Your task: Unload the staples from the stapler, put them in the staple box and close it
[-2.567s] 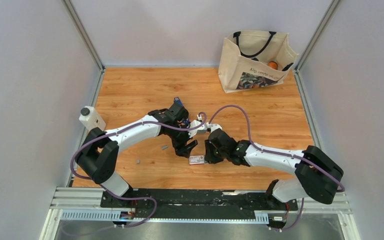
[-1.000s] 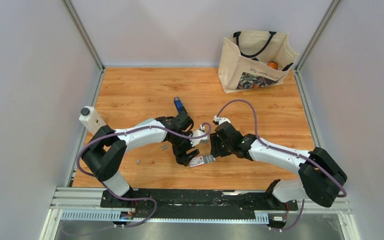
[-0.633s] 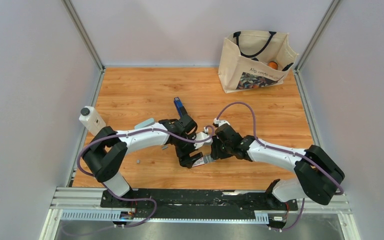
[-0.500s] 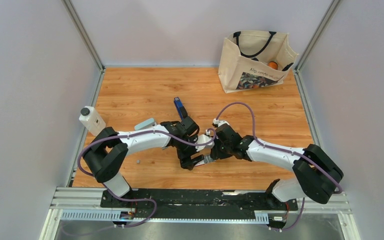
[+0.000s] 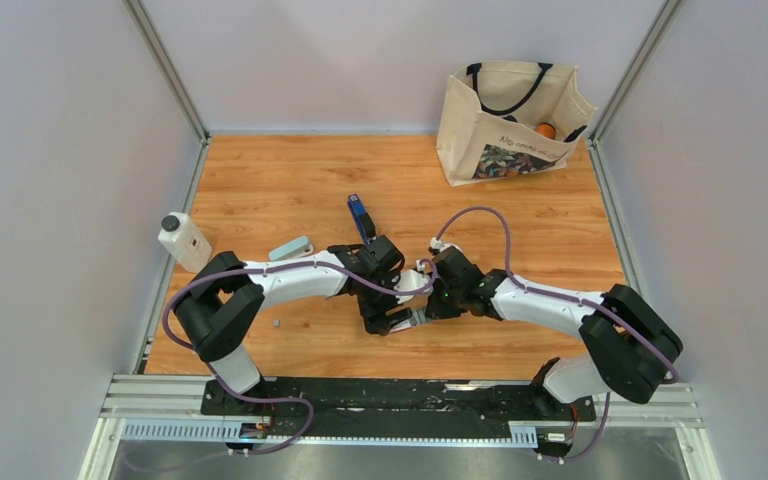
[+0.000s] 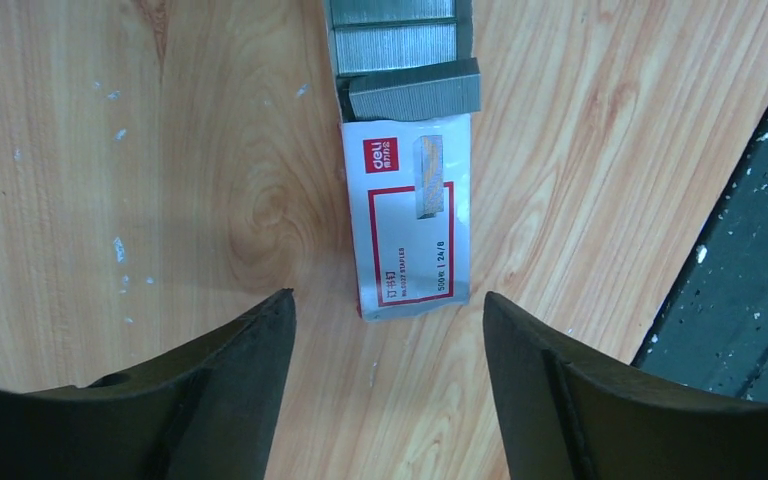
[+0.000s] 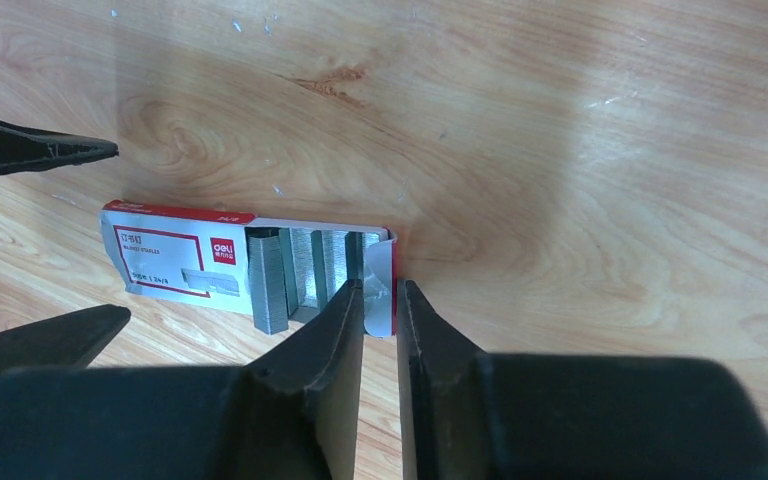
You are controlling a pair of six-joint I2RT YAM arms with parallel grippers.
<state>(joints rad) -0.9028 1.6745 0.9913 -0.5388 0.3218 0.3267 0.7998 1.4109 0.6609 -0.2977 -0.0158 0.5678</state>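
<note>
Neither claw is on the stapler. The left claw (image 6: pixel 385 300) stands wide open, its fingers straddling the closed end of the red-and-white staple carton (image 6: pixel 415 220) without touching it. Facing it from the other end, the right claw (image 7: pixel 380 285) has its fingers almost together, pinched on the white end wall of the carton's tray. Grey boxed strips (image 7: pixel 270 280) lie bare just beyond its tips.

The stapler (image 5: pixel 360 214) lies on the wooden table (image 5: pixel 280 180) behind the left claw, just past its wrist, on the side away from both sets of fingertips. Its long axis runs away from the robot, slanted a little. I cannot tell from here whether it is open.

One tiny grey strip of staples (image 5: pixel 276 323) sits well off to the left claw's outer side.

As I judge it, the left claw is the nearer and the free one. To take the stapler it would have to back off the carton, swing round, and close across the slim width rather than along the length. The right claw would have to reach past its partner.
</note>
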